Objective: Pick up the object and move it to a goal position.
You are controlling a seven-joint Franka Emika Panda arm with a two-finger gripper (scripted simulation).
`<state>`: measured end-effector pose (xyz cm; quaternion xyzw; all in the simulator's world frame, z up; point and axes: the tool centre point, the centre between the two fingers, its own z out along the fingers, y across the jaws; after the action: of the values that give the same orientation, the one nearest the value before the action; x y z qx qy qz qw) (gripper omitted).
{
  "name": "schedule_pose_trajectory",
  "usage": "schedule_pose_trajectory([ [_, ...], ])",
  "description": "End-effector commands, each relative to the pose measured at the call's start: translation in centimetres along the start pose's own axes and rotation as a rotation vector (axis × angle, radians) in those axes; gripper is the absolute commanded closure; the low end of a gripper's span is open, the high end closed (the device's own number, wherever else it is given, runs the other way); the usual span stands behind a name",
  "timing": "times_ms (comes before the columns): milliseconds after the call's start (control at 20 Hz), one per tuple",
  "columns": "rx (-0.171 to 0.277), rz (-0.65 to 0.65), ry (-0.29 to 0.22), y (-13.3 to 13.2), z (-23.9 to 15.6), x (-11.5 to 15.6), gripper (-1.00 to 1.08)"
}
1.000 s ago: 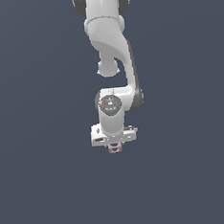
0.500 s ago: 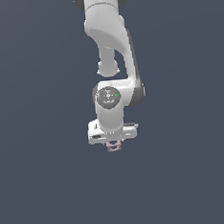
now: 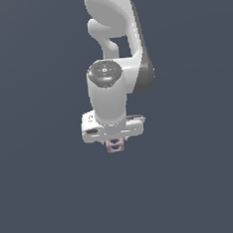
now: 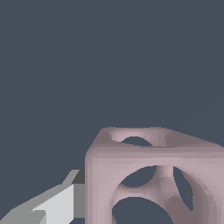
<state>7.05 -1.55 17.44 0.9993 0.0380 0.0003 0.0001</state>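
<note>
hand (image 3: 115, 142) grips the pink object (image 3: 114, 146) from above.

Only a flat, uniform dark blue-grey ground (image 3: 40, 195) across the whole exterior view, without edge, seam, texture or shadow. Same plain dark ground (image 4: 87, 61) in the wrist view. Nothing seen lying directly on it. Cannot tell whether bench, floor or mere backdrop.
</note>
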Motion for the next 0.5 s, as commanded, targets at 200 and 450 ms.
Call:
schedule_pose_trajectory([
  [200, 0.000, -0.001, 0.000, 0.7, -7.1, 1.2, 1.08],
  [450, 0.000, -0.001, 0.000, 1.3, -12.1, 2.1, 1.08],
])
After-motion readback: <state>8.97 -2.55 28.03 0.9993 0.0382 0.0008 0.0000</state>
